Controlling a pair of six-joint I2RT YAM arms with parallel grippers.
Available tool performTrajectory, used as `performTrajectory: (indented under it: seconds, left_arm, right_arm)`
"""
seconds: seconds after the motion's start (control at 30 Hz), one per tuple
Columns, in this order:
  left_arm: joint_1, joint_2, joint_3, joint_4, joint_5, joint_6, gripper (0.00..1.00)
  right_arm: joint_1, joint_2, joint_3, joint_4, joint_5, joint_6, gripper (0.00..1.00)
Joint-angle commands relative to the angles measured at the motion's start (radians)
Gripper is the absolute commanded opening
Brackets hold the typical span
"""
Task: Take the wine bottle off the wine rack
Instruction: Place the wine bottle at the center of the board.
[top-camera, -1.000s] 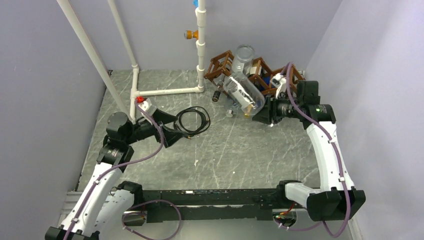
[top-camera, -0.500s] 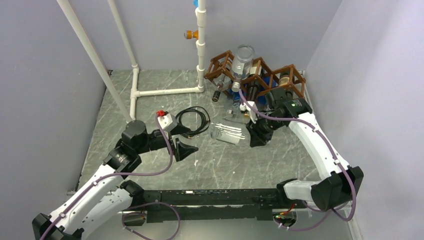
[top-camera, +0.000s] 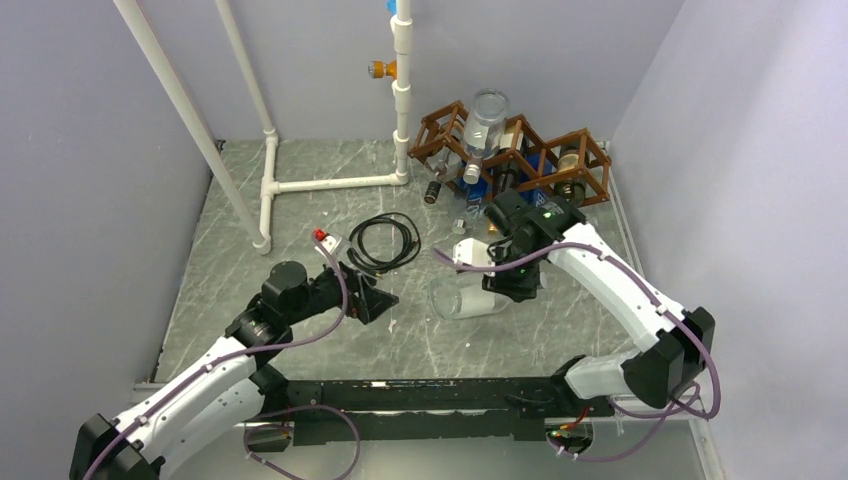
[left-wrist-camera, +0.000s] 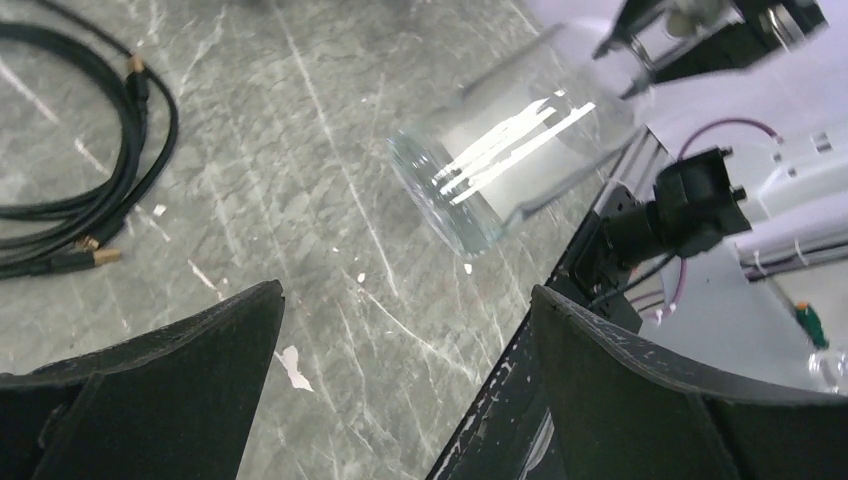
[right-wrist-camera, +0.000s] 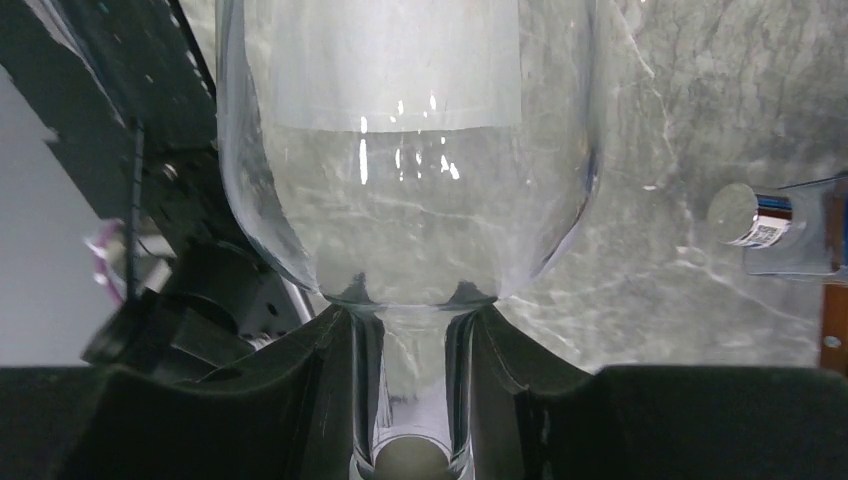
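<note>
My right gripper (top-camera: 505, 292) is shut on the neck of a clear glass wine bottle (top-camera: 462, 298) and holds it on its side low over the table's middle, base pointing left. In the right wrist view the bottle (right-wrist-camera: 410, 150) fills the frame and its neck sits between my fingers (right-wrist-camera: 320, 380). The brown wooden wine rack (top-camera: 520, 152) stands at the back right with several other bottles in it. My left gripper (top-camera: 375, 300) is open and empty just left of the bottle's base. The left wrist view shows the bottle (left-wrist-camera: 510, 150) ahead of the open fingers (left-wrist-camera: 190, 360).
A coiled black cable (top-camera: 385, 240) lies left of centre. White pipes (top-camera: 300, 185) run along the back left and up the wall. A small bottle (top-camera: 434, 192) lies on the table by the rack. The black rail (top-camera: 420, 385) lines the near edge.
My right gripper has carried the clear bottle away from the rack, toward the near edge, down toward the table. My left gripper has moved right and nearer, toward the bottle's base.
</note>
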Motion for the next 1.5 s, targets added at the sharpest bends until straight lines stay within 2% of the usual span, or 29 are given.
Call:
performTrajectory:
  seconds: [0.0, 0.27, 0.33, 0.4, 0.47, 0.67, 0.93, 1.07, 1.23, 1.47]
  left_arm:
    - [-0.004, 0.049, 0.033, -0.044, -0.13, -0.154, 0.99]
    - [-0.004, 0.137, 0.0, -0.023, -0.122, -0.241, 0.93]
    - [-0.006, 0.133, -0.016, 0.018, -0.086, -0.217, 0.91]
    - [-0.021, 0.116, -0.033, 0.05, -0.068, -0.155, 0.99]
    - [-0.066, 0.089, -0.043, 0.06, -0.097, -0.078, 0.99]
    - [-0.251, 0.044, -0.123, 0.205, -0.226, 0.113, 0.99]
    - [-0.52, 0.103, -0.238, 0.427, -0.462, 0.394, 0.99]
    - [-0.642, 0.196, -0.252, 0.507, -0.633, 0.544, 1.0]
    - [-0.763, 0.379, -0.176, 0.526, -0.861, 0.634, 1.0]
    - [-0.841, 0.595, -0.109, 0.624, -0.996, 0.687, 1.0]
  right_arm:
    - [0.105, -0.002, 0.062, 0.007, 0.173, -0.03, 0.0]
    - [0.181, 0.047, 0.082, -0.025, 0.289, -0.035, 0.0]
    - [0.203, 0.051, 0.073, -0.029, 0.3, -0.041, 0.0]
    - [0.225, 0.06, 0.064, -0.032, 0.32, -0.044, 0.0]
    - [0.241, 0.074, 0.057, -0.035, 0.349, -0.045, 0.0]
    - [0.287, 0.127, 0.088, -0.073, 0.411, -0.043, 0.0]
    - [0.322, 0.173, 0.091, -0.098, 0.487, -0.048, 0.0]
    - [0.335, 0.195, 0.094, -0.099, 0.507, -0.044, 0.02]
    - [0.364, 0.223, 0.1, -0.101, 0.525, -0.03, 0.08]
    - [0.395, 0.246, 0.119, -0.101, 0.528, -0.015, 0.18]
